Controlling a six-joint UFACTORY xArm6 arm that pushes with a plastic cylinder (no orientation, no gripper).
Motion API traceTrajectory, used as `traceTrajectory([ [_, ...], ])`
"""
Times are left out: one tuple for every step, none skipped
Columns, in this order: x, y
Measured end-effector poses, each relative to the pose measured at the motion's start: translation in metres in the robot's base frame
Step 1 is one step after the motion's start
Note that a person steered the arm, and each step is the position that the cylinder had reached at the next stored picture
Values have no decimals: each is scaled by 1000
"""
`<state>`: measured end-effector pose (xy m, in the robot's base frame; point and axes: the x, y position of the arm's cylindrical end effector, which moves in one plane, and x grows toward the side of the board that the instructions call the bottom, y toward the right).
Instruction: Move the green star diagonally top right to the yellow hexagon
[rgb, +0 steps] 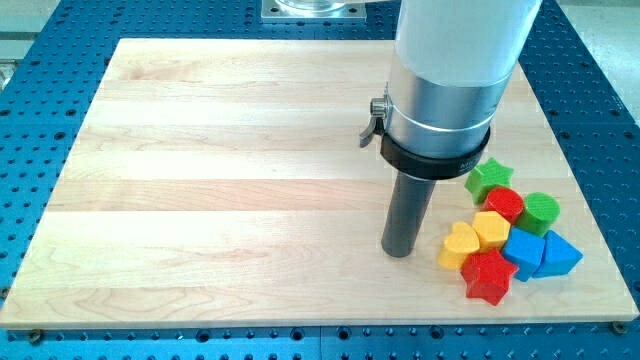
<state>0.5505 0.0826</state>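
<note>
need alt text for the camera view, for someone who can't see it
My tip rests on a wooden board, just left of a block cluster at the view's right: green star on top, yellow hexagon below it, beside red, green, blue and yellow blocks.

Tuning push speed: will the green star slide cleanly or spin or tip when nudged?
The green star is low and flat-topped, so tipping seems unlikely; it should slide on the smooth wooden board. Its points may make it rotate under an off-centre push. It touches the red block, which may drag along. My tip is left of the cluster.
</note>
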Motion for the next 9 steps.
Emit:
traceTrajectory([
  [2, -3],
  [11, -13],
  [65, 10],
  [68, 31],
  [68, 36],
  [68, 60],
  [67, 93],
  [67, 131],
  [64, 157],
])
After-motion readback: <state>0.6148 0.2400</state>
